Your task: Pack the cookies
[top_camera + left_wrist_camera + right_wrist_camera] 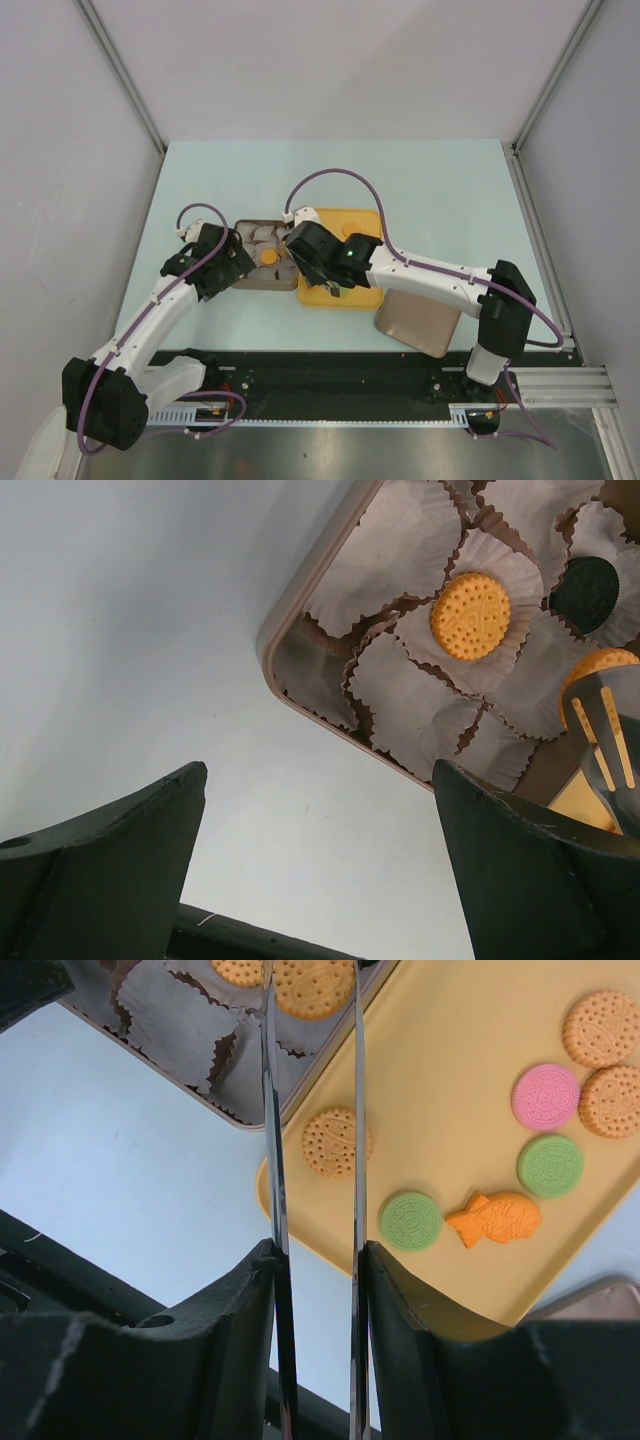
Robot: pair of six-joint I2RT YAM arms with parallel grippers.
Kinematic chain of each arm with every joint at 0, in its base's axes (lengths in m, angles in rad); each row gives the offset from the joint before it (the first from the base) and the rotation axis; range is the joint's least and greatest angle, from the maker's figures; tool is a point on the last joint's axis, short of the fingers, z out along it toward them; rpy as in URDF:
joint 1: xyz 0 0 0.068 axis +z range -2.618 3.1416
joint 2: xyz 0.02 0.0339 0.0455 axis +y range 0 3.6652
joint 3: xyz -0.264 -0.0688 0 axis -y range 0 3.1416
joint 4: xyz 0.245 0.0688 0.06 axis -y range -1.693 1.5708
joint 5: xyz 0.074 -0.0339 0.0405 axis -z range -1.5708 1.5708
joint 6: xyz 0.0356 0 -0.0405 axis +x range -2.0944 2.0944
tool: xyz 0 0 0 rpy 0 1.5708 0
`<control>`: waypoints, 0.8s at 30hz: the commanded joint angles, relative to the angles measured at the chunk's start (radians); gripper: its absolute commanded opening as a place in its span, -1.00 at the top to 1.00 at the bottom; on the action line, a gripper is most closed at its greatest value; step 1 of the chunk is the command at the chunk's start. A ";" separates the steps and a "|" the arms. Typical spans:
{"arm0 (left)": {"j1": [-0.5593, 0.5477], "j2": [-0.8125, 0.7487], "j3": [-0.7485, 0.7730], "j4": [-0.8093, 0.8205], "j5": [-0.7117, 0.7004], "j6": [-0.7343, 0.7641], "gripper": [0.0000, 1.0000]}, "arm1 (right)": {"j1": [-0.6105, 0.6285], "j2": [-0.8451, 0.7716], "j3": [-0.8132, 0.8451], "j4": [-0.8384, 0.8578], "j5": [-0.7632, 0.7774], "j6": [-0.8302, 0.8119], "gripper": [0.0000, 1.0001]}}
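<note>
On yellow tray point(450, 1090) lies fish cookie point(493, 1218) (hidden overhead).

Pale table point(200, 180); brown box point(265, 287), yellow tray point(370, 225), lid point(420, 325)

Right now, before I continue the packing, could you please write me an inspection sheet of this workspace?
Surface: pale blue table.
Job's things: the brown tray of paper cups holds an orange cookie and a black cookie; loose cookies lie on the yellow tray.
Clutter: brown lid near the yellow tray.
Grippers: left gripper open, empty; right gripper shut on tongs.
Cables: purple cables loop above the arms.
Surroundings: white walls.
</note>
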 commanded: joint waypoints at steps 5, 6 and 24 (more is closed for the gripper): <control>-0.002 -0.015 -0.006 0.016 -0.010 0.014 -1.00 | -0.010 0.019 0.055 0.033 -0.006 -0.019 0.33; -0.002 -0.017 -0.006 0.015 -0.010 0.013 -1.00 | -0.010 0.019 0.055 0.031 -0.005 -0.019 0.29; -0.002 -0.012 -0.005 0.018 -0.009 0.014 -0.99 | -0.015 -0.008 0.060 0.017 0.030 -0.011 -0.03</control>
